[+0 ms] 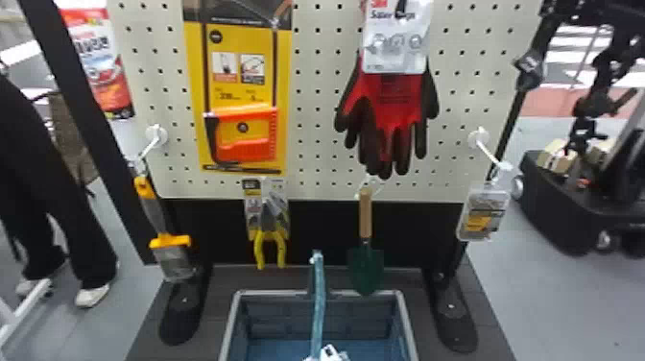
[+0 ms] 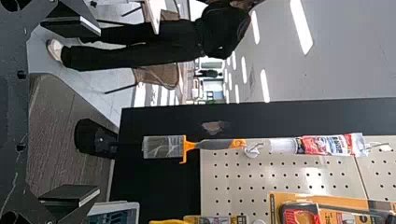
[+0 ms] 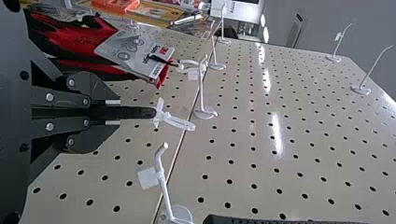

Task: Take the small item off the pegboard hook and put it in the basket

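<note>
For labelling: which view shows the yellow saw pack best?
Head view: the yellow saw pack faces the camera, nearly whole, only its top cut off. Left wrist view has it sideways, cut by the bottom edge; right wrist view, a slanted part at the top edge.

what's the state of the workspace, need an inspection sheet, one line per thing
surface: dark base below the upright pegboard
job's things: basket on the base, crossed in view by a light-blue strip; which small item is meant, cannot tell
clutter: gloves, pliers and trowel hanging
grippers: left open; right shut, white plastic piece at its tips
cables: nothing seen
surroundings: chair, black wheeled base
</note>
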Robot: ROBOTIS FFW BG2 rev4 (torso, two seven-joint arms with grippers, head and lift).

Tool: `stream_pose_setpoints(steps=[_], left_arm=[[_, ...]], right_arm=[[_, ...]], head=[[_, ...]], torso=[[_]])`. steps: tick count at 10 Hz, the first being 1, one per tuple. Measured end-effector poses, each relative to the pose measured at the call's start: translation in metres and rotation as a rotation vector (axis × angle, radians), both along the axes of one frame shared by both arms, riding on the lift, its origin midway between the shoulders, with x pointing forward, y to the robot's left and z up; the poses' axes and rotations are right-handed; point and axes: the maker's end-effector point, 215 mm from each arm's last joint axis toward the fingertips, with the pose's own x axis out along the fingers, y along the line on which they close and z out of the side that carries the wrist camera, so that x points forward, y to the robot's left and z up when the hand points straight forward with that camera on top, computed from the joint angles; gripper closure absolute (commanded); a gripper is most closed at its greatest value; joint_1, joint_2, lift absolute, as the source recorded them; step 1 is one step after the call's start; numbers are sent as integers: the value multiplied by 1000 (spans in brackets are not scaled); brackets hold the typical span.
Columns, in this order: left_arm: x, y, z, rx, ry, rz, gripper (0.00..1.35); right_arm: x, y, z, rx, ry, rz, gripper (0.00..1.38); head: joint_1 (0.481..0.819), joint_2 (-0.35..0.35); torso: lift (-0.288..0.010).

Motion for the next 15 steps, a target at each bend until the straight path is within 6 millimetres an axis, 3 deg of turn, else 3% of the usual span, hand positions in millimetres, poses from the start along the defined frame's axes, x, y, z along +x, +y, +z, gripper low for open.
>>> stream_pose_setpoints(steps=[3, 7, 11, 15], left_arm=[[0, 0, 0, 0, 0, -1, 119], [0, 0, -1, -6, 4, 2, 119], [1, -1, -3, -8, 9, 0, 119], [2, -1, -4, -13, 10, 2, 119]], right_arm=[[-18, -3, -7, 24, -11, -32, 1268], [-51, -13, -29, 80, 11, -103, 1268], [-78, -12, -51, 141, 34, -133, 1268], [-91, -10, -94, 242, 106, -174, 1268]], head=[[549, 0], [549, 0], [549, 0], [549, 0]], torso=[[-100], [-100], [-100], [-100]])
